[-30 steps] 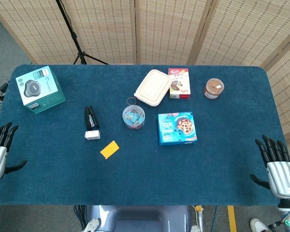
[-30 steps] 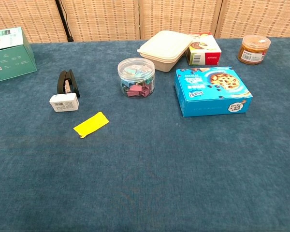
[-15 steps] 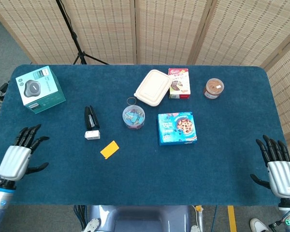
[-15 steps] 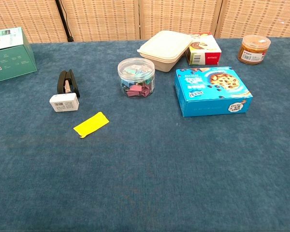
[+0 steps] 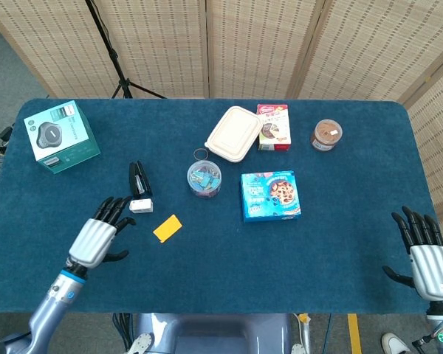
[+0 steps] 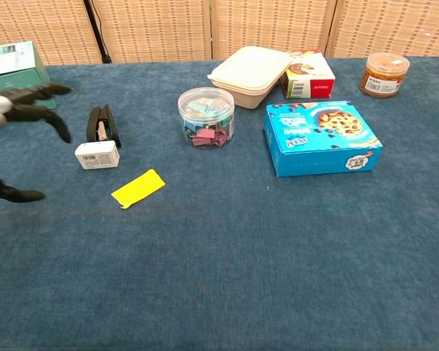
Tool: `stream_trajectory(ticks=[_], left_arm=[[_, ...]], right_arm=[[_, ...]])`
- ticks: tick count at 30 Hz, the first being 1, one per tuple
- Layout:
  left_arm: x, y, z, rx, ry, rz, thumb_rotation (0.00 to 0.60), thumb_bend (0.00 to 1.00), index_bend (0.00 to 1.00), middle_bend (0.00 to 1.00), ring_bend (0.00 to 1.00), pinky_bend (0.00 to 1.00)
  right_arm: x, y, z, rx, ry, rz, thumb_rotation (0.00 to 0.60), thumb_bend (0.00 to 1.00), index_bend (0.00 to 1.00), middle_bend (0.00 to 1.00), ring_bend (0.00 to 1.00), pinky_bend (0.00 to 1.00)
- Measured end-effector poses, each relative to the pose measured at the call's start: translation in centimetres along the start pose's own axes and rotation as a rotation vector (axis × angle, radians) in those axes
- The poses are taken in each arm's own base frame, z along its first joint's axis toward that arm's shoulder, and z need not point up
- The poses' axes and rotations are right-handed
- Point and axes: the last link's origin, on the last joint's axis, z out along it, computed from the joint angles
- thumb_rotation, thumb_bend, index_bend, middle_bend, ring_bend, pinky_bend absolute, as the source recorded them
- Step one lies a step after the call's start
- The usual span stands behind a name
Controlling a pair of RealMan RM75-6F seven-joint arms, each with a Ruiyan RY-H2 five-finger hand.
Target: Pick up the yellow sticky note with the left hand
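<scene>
- Head view: the yellow sticky note (image 5: 167,228) lies flat on the blue table (image 5: 340,265), just below and right of the black stapler (image 5: 139,186) and its white block, and left-below the clear tub of clips (image 5: 204,178).
- Head view: the left hand (image 5: 97,236) hovers over the cloth to the note's left, fingers apart and holding nothing, fingertips aimed up-right toward the stapler's white end. The note sits near it, to its right and a touch farther from the robot.
- Head view: the note's long axis runs diagonally, lower-left to upper-right, roughly in line with the way the fingers point.
- Head view: the right hand (image 5: 428,262) rests at the far right table edge, fingers spread and empty, well apart from the note. The left is plainly the nearer hand.
- Chest view: only the left hand's dark fingers (image 6: 36,99) show at the left edge, spread, with the thumb lower down. The note (image 6: 137,189) lies to their right and nearer the camera, below the stapler (image 6: 101,124).
- Chest view: the right hand is out of frame. My judgement is that the reach calls for a short travel rightward before lowering onto the note.
</scene>
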Motion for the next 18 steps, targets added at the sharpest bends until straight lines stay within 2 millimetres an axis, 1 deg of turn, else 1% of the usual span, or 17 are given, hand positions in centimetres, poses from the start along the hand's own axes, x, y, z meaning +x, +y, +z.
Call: stream_trajectory(ticks=[1,7,13,18], left_arm=[[-0.7,0.4,0.7,-0.004,-0.013,0.001,0.600,0.00,0.30,0.00,0.00,0.00],[-2.6,1.7,3.0,-0.006,-0.046,0.013,0.600,0.00,0.29,0.00,0.00,0.00],[-3.9,2.8,4.1,-0.007,-0.064,0.013,0.600,0.00,0.29,0.00,0.00,0.00],[-4.7,3.2,4.7,-0.006,-0.060,0.017,0.600,0.00,0.29,0.00,0.00,0.00]], right_arm=[[0.0,0.0,0.0,-0.001,-0.001,0.002,0.600,0.00,0.00,0.00,0.00,0.00],[0.0,0.2,0.1,-0.006,-0.007,0.011,0.600,0.00,0.00,0.00,0.00,0.00],[-0.1,0.4,0.2,-0.011,-0.014,0.016,0.600,0.00,0.00,0.00,0.00,0.00],[-0.2,0.4,0.3,-0.013,-0.019,0.020,0.600,0.00,0.00,0.00,0.00,0.00]])
